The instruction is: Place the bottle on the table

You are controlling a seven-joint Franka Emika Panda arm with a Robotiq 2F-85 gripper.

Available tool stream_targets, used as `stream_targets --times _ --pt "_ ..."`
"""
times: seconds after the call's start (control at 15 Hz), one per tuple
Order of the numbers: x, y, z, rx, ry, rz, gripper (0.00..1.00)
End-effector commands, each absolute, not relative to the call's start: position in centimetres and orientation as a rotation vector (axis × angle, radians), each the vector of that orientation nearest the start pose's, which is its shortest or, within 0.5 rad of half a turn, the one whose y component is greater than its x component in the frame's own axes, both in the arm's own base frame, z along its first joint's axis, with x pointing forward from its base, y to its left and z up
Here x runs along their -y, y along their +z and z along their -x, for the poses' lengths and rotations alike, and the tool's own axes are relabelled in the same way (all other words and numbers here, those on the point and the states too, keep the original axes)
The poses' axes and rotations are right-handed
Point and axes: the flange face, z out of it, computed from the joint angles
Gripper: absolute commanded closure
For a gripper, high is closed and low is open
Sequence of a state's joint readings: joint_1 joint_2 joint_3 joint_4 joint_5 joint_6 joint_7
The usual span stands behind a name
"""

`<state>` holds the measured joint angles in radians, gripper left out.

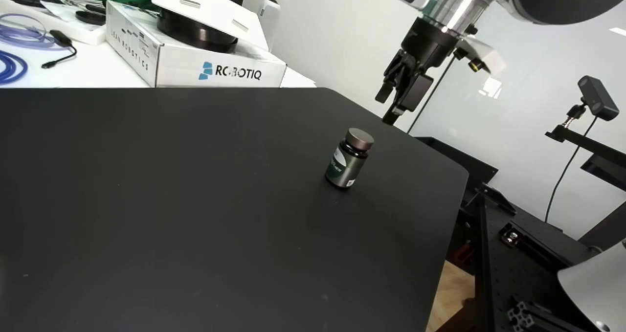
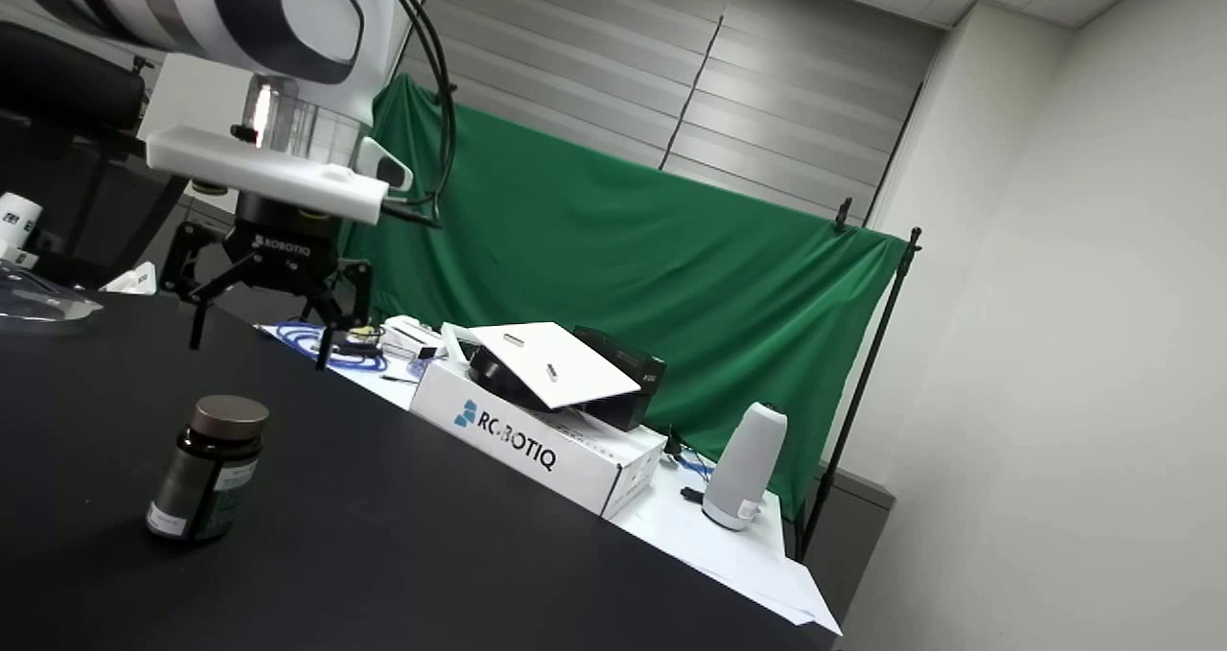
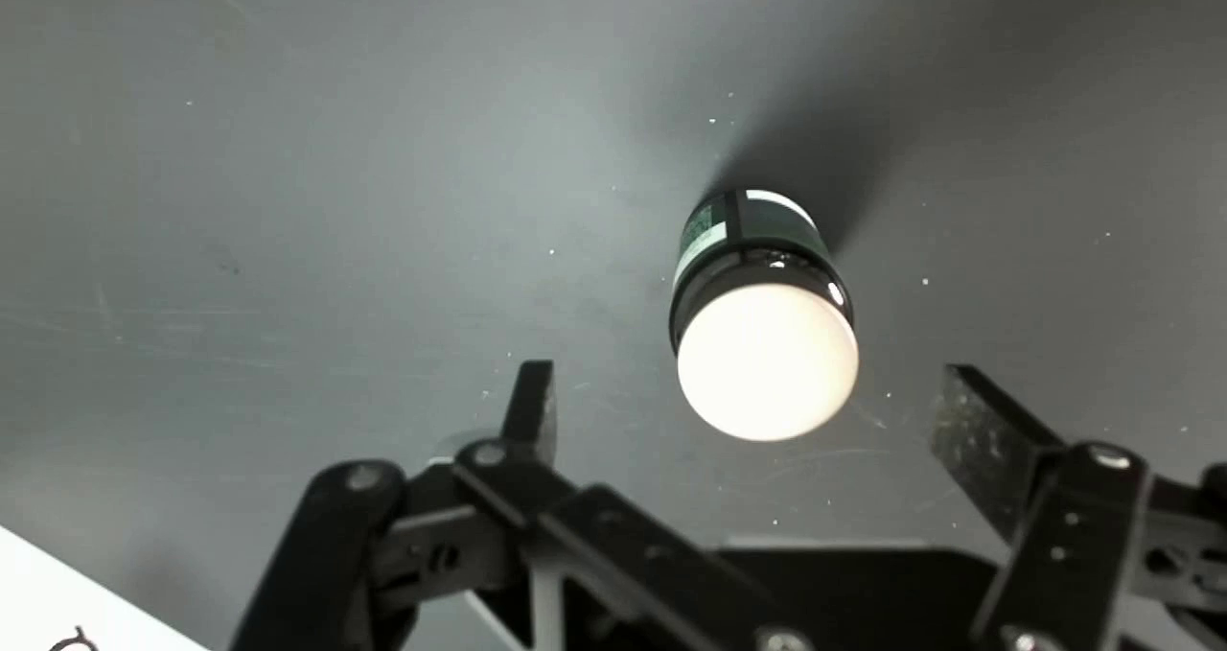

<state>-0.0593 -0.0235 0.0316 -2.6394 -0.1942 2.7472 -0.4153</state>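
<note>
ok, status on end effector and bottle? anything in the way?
End effector open, holding nothing. Bottle upright on table. No obstruction visible between end effector and bottle.

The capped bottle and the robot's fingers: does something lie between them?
No, only air in both exterior views; the wrist view shows bare tabletop between the fingers and the capped bottle.

Has a rounded white arm [image 2: 192, 9] with dark grey bands [image 2: 244, 9] and a shiny silvery cuff [image 1: 452, 5]. Shows black cables [image 2: 447, 104]. Ends in a black gripper [image 2: 260, 355] lettered ROBOTIQ in pale type, with silvery screws [image 3: 1112, 456] on flat links [image 3: 1050, 584].
</note>
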Motion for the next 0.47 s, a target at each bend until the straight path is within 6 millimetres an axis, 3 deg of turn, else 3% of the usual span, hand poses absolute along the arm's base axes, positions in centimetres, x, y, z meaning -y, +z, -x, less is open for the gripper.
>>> stream_targets --times 0.0,0.07,0.2,0.4 --pt "-0.4 30.5 -41.0 0.872 -0.223 3.159 0.00" --pt "0.1 28.9 -42.9 0.907 -0.204 3.137 0.00" --pt "-0.3 30.4 -42.0 0.913 -0.219 3.144 0.00" --pt "-0.4 30.5 -41.4 0.912 -0.219 3.145 0.00"
